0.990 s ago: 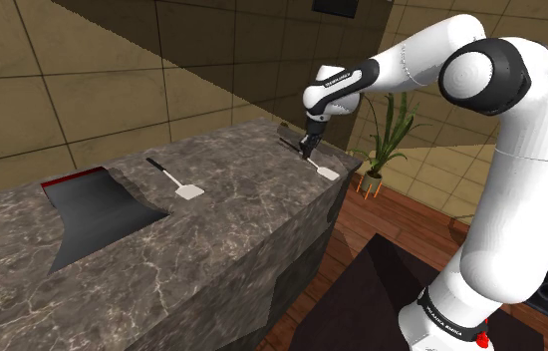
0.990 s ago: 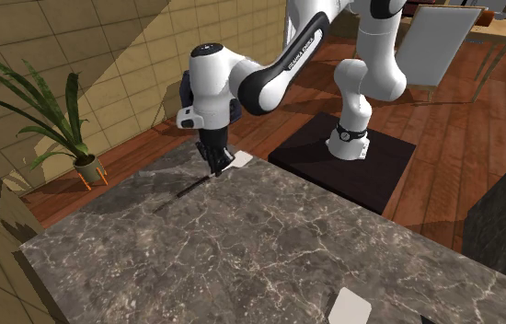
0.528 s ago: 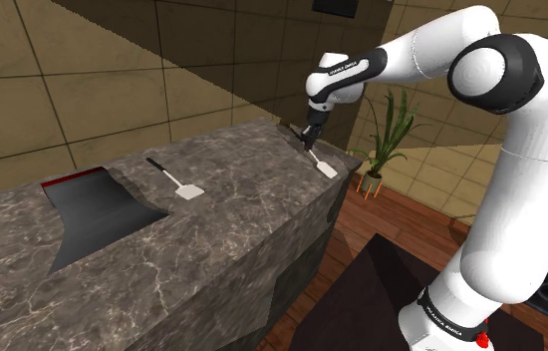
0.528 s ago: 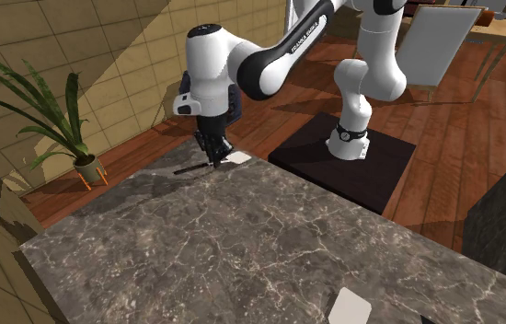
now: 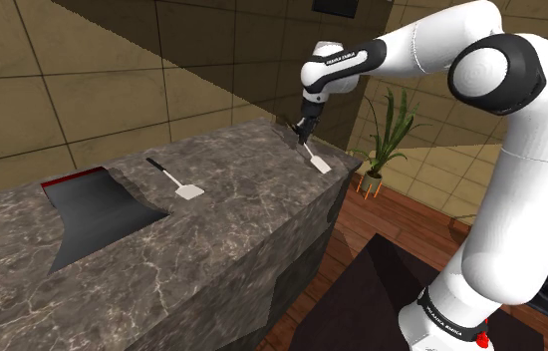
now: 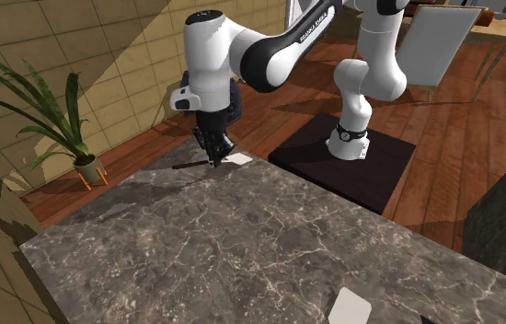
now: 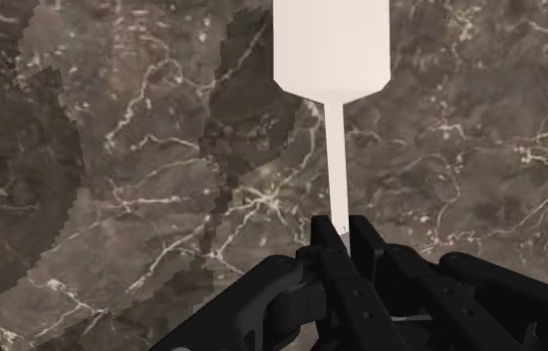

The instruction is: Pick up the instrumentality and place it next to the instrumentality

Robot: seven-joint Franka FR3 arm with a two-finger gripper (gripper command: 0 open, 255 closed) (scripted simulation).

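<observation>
Dark marble counter (image 5: 232, 199) in a tan-tiled room with wood floor (image 5: 402, 214); over its end nearest the plant (image 5: 387, 130), the hand (image 5: 302, 128) points down, clasping a white-bladed spatula (image 5: 319, 166).

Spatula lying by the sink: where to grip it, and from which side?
Grip the thin dark handle, coming straight down with the jaws across it. The spatula lies flat on the counter, so nothing can get under it from the side, and its white blade looks too wide to pinch. The gripper holds the other spatula likewise, by its thin stem.
</observation>
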